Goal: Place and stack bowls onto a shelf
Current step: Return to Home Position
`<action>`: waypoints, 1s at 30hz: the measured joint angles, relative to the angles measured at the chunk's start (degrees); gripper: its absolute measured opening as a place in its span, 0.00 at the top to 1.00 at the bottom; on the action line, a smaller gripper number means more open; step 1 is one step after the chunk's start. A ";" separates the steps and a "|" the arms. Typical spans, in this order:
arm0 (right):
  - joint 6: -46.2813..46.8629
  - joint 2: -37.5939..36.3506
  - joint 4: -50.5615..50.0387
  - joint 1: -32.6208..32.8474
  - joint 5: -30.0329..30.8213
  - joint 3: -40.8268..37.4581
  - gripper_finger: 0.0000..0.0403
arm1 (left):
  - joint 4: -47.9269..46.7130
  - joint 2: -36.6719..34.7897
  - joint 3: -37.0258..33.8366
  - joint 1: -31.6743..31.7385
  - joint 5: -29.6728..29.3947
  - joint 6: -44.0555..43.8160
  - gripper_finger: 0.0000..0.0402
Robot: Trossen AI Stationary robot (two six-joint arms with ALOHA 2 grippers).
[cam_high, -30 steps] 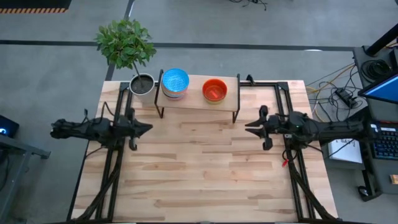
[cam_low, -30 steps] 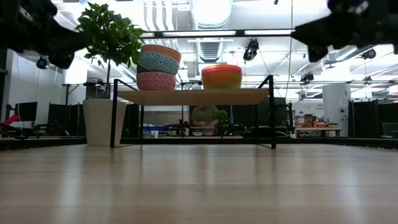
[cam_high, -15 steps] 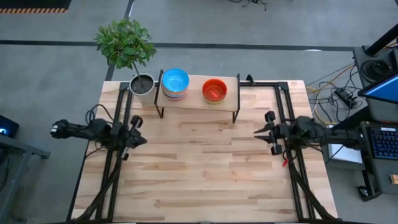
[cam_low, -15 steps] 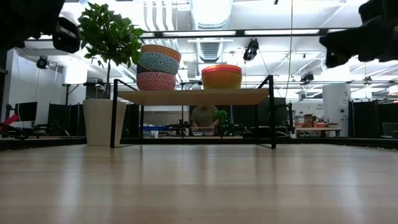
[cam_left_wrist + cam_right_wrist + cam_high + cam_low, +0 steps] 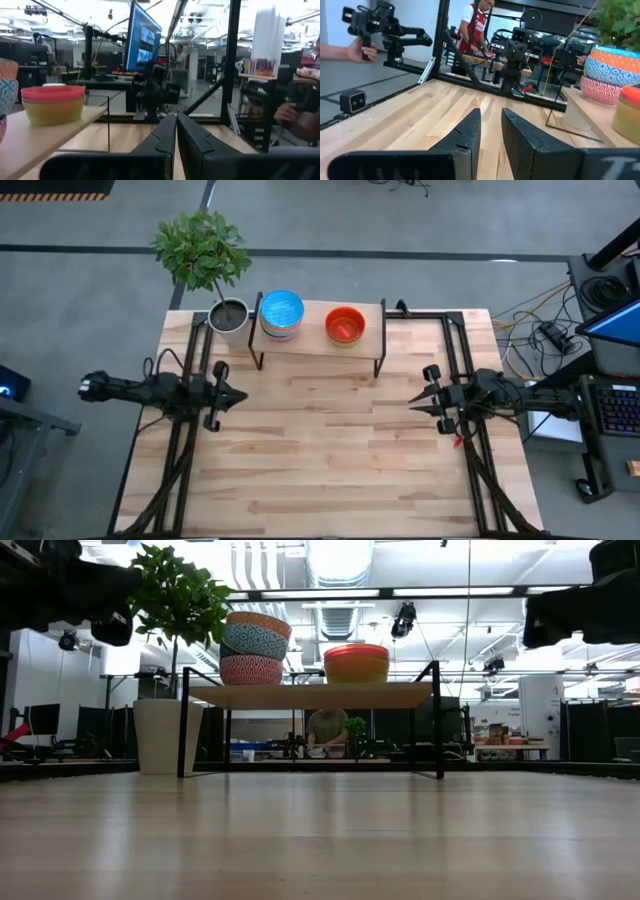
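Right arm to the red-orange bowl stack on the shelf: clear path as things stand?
Probably yes. The right gripper hangs over the table, fingers slightly apart; nothing stands between it and the red-orange bowl stack on the shelf.

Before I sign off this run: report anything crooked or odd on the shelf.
The patterned bowl stack leans: its upper bowls sit tilted. The red-and-yellow stack sits level. Nothing spilled. The left gripper and right gripper hang aside.

Bright, even overhead light; ceiling strips glare, low view prob. backlit.
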 joint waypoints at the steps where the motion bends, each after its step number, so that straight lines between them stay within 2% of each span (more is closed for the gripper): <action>1: 0.67 0.02 -0.02 0.00 0.09 0.00 0.83 | -0.23 0.26 0.00 0.00 0.00 -0.01 1.00; 30: 1.25 0.37 -0.12 0.00 0.14 -0.10 0.83 | -1.07 6.51 0.00 0.00 0.02 0.36 1.00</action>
